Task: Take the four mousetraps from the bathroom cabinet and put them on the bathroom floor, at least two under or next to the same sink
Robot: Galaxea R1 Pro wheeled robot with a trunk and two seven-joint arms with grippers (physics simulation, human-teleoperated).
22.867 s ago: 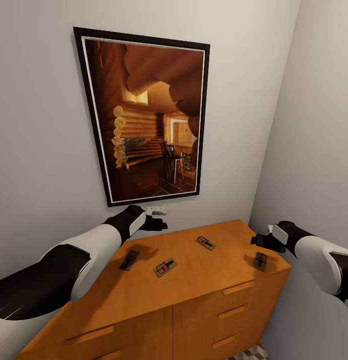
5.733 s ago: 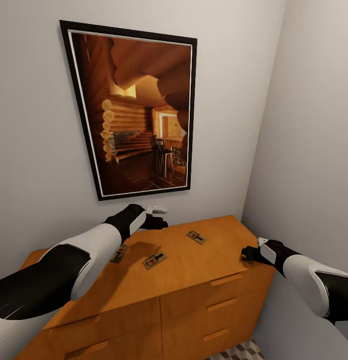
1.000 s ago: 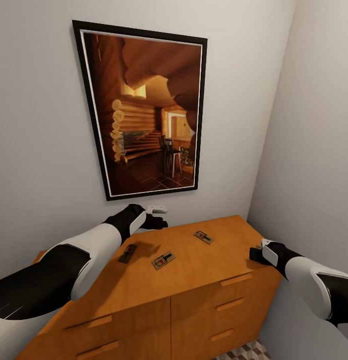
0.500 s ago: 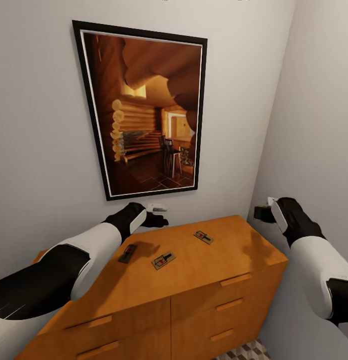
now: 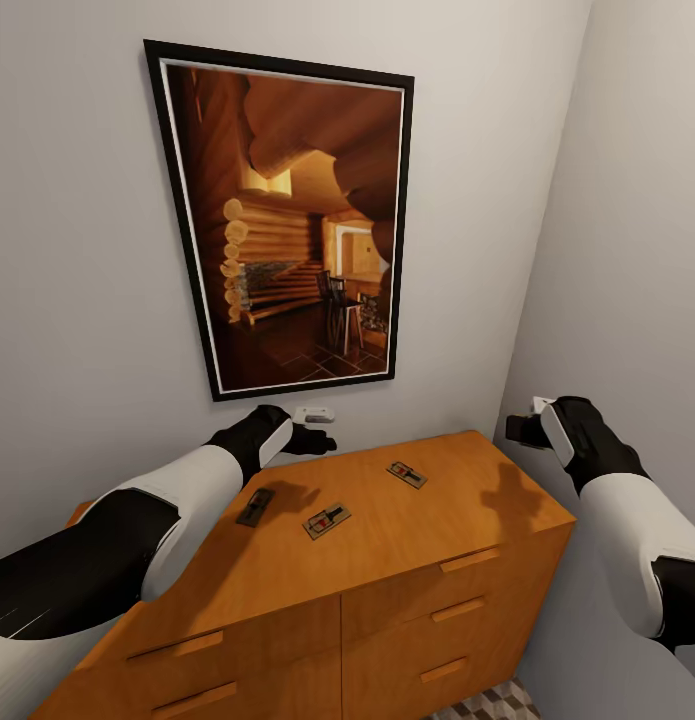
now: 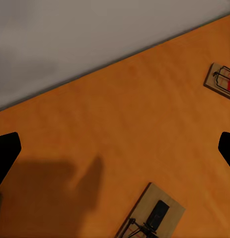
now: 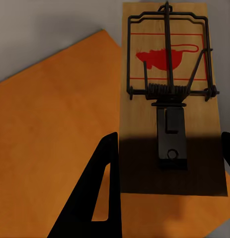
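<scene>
Nearest, at the bottom of the head view, a sliver of the bathroom floor [image 5: 492, 703] shows its cube-patterned tiles beside the front of the cabinet [image 5: 407, 610], a low orange-brown wooden piece with flat drawer fronts and slim bar handles. Its smooth top carries three mousetraps, each a small flat wooden rectangle with thin dark wire parts: one [image 5: 255, 507] toward the left edge, under the left forearm, one [image 5: 327, 521] just beside it near the middle of the top, and one [image 5: 407, 474] farther back toward the rear edge. In the left wrist view two of them lie flat on the wood, one [image 6: 152, 214] close and one [image 6: 221, 81] well apart from it near the wall edge. The left end effector [image 5: 317, 437] hangs above the rear left part of the top with its dark fingers spread wide and nothing between them. The right end effector [image 5: 519, 429] is raised beyond the right edge of the cabinet, clamped on the fourth mousetrap [image 7: 172, 94], whose pale wood, coiled spring, wire frame and red printed mark show plainly in the right wrist view. Behind the cabinet the plain grey wall bears a tall black-framed picture [image 5: 287, 220] of a log interior.
</scene>
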